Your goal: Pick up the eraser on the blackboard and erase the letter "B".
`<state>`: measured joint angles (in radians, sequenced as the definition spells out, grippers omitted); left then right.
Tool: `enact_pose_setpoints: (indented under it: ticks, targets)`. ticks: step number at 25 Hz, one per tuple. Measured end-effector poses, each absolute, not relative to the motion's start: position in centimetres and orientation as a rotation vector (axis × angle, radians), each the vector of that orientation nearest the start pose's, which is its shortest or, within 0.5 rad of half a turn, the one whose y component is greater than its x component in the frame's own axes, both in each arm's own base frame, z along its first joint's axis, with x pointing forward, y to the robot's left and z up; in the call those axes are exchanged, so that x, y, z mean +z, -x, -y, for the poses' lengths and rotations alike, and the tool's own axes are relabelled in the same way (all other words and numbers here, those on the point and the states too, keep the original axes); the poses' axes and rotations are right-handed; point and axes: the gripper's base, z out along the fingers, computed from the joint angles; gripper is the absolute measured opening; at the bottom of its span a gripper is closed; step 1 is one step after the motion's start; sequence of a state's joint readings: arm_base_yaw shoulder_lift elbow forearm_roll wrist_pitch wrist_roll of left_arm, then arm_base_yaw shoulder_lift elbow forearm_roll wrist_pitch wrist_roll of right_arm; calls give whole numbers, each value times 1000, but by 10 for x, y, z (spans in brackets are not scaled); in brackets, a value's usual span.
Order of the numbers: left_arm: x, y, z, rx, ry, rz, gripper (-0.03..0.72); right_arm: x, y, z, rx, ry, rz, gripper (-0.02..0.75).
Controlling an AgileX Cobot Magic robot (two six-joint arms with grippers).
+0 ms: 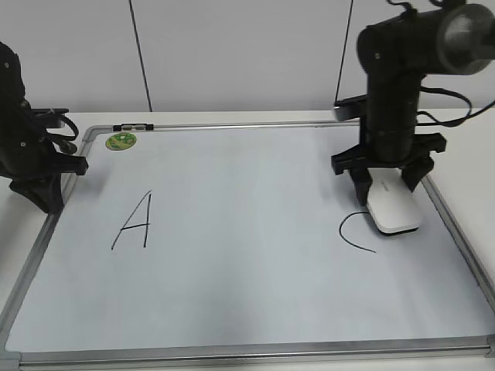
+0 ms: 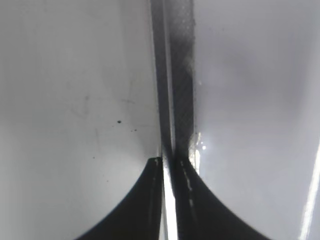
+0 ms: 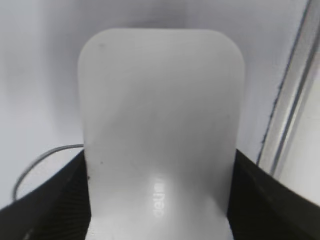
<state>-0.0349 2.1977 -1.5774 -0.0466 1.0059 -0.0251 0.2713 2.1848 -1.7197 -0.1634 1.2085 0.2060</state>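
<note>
At the right of the exterior frame, the eraser [image 1: 393,209] is gripped between the fingers of the right tool [image 1: 384,182] and rests on the blackboard [image 1: 247,270], just beside the "C" [image 1: 354,232]. The left tool [image 2: 167,165] is seen narrowed at the board's left frame edge, apparently holding nothing. An "A" [image 1: 134,222] and a green magnet [image 1: 121,141] are seen at left.
</note>
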Motion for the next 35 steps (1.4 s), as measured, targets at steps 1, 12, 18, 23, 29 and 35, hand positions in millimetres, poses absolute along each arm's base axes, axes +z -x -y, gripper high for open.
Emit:
enact_pose_setpoints:
  ticks: [1, 12, 18, 23, 29, 35]
  targets:
    - [130, -426, 18, -63, 23, -3111, 27, 169, -425, -91, -210, 171, -3117, 525]
    - [130, -426, 18, -63, 23, -3113, 27, 170, -441, -26, -57, 48, -3134, 525]
    - [130, -426, 18, -63, 23, -3113, 27, 173, -455, -27, -38, 71, -3092, 525]
    - [130, -426, 18, -63, 23, -3113, 27, 163, -460, -28, -33, 72, -3104, 525]
    - [130, -426, 18, -63, 23, -3113, 27, 159, -460, -28, -34, 72, -3113, 525]
    - [130, -426, 18, -63, 23, -3113, 27, 159, -460, -28, -31, 71, -3113, 525]
